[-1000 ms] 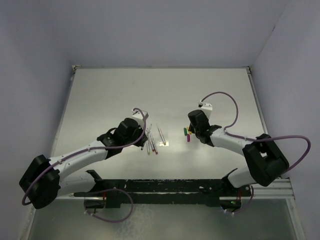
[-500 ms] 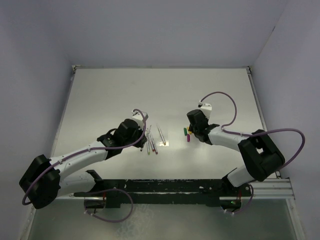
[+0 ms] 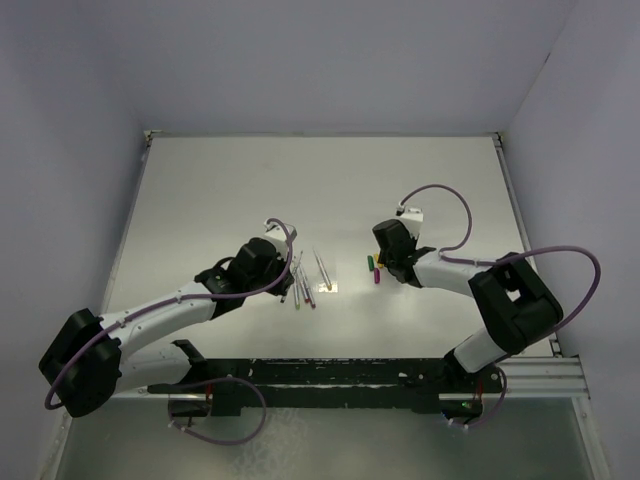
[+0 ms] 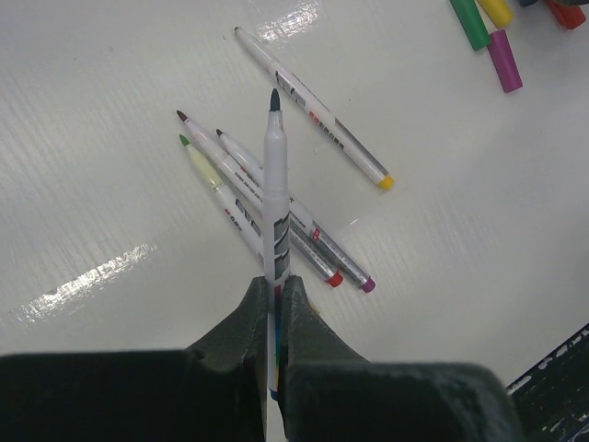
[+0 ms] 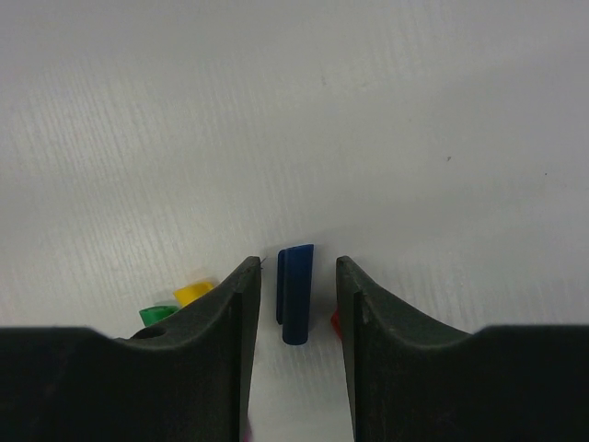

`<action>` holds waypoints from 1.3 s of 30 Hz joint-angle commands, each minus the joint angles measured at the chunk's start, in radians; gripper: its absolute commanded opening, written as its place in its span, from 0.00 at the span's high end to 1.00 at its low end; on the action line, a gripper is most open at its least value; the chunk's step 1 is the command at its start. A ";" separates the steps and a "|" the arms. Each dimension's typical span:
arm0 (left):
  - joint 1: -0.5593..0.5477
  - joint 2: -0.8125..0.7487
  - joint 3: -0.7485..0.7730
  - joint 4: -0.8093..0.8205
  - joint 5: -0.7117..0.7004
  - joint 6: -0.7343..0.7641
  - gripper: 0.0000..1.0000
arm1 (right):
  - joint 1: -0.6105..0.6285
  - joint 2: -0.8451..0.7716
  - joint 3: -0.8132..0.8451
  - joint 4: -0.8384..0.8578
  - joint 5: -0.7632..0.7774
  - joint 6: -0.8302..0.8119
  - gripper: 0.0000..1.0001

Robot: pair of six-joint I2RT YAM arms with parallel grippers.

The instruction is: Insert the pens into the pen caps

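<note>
Between the fingers of the right tool (image 5: 296,267) lies the blue cap (image 5: 295,295), flat on the table (image 5: 386,110). A sliver of white shows on either side of it, so the jaws stand apart and grip nothing yet. Just left of that tool sit the yellow cap (image 5: 193,293) and the green cap (image 5: 156,315); a red cap (image 5: 335,319) peeks out on the right.

Over the last second the right arm (image 3: 505,310) has swung its elbow inward while the wrist kept its place above the caps. I read that as lining up on the blue cap, with the squeeze still to come.

The left tool (image 4: 274,287) is clamped on one pen (image 4: 274,184), dark tip pointing forward, lifted above the table. The left arm (image 3: 150,315) has not shifted. Below it lie the four other pens (image 4: 253,207), three bunched and one apart. The magenta cap (image 4: 504,60) lies well beyond them.

No pen is capped yet. The first pairing looks close, provided that dark tip is the blue one, which is hard to tell.
</note>
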 commanded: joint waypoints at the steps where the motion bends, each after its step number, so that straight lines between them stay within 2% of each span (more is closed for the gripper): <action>1: -0.005 0.003 -0.008 0.048 0.014 0.008 1.00 | -0.004 0.006 0.029 0.023 0.023 0.018 0.59; 20: -0.003 -0.005 -0.006 0.023 -0.014 -0.003 1.00 | -0.005 0.036 -0.012 0.027 -0.038 0.053 0.63; 32: -0.003 -0.032 0.000 -0.005 -0.041 -0.004 1.00 | -0.005 -0.009 -0.024 -0.070 -0.106 0.084 0.65; 39: -0.005 -0.032 0.010 -0.015 -0.044 -0.004 1.00 | -0.005 0.042 0.016 -0.146 -0.115 0.078 0.65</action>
